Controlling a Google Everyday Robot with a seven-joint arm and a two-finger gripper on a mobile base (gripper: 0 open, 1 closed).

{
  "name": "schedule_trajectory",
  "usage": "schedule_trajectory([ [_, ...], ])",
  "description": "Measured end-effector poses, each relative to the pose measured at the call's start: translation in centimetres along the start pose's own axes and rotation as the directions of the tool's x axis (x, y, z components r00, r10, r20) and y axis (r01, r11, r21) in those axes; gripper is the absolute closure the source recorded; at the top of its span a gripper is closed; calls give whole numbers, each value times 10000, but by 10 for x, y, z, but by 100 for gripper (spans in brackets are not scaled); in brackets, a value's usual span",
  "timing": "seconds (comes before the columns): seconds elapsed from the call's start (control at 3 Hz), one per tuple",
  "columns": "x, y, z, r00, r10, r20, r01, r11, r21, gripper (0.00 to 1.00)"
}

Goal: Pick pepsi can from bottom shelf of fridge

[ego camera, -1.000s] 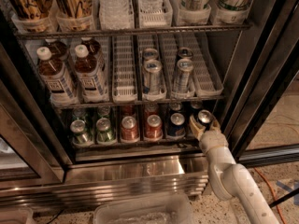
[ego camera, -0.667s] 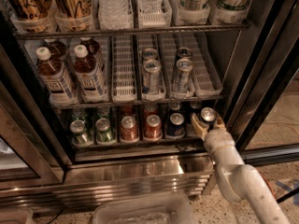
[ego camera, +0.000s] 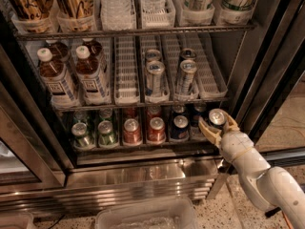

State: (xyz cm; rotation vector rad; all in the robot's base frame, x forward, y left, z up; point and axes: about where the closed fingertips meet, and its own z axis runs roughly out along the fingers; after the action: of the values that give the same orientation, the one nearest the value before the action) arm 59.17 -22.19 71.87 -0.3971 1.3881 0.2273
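We find the gripper point(ego camera: 216, 121) at the right end of the bottom shelf point(ego camera: 119, 147), just in front of that shelf's last lane. Its two pale fingers point(ego camera: 208, 131) stand on either side of the pepsi can point(ego camera: 217, 117) and press against it, so the claw is clamped on the can. The can stands close to upright, its shiny silver top and pull tab facing us, and it sits at the shelf's front right corner, slightly forward of the row of cans beside it (we cannot tell whether its base touches the wire). The cream-coloured arm point(ego camera: 250, 163) runs down and to the right from that corner, passing below the shelf's level.

Along the bottom shelf, from its left end, we see two green cans point(ego camera: 95, 134), then two red cans point(ego camera: 144, 130), then another dark can point(ego camera: 180, 127) just left of the held one. More cans stand behind these in the same lanes, dim and hard to read.

Directly above the bottom shelf is a taller rack point(ego camera: 143, 100) with brown bottles point(ego camera: 71, 75) over its left part and tall silver cans point(ego camera: 169, 76) over its middle, set in white lane dividers. Below the bottom shelf lies the ribbed stainless base point(ego camera: 143, 181) of the fridge point(ego camera: 259, 66), whose black frame rises just right of the shelf's right end. Lower again, beneath the base, a clear plastic bin point(ego camera: 147, 216) rests on the speckled floor point(ego camera: 238, 209).
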Motion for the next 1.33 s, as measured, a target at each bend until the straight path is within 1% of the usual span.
schedule_trajectory([
  [0.33,-12,14,-18,9994,187,-300,-224,9916,-1276,100],
  [0.67,-14,31,-38,9912,737,-1095,-961,9715,-2166,100],
  [1.0,-18,51,-56,9628,1692,-2107,-2270,9295,-2908,100],
  [1.33,-41,78,-69,9157,2809,-2876,-3763,8504,-3677,100],
])
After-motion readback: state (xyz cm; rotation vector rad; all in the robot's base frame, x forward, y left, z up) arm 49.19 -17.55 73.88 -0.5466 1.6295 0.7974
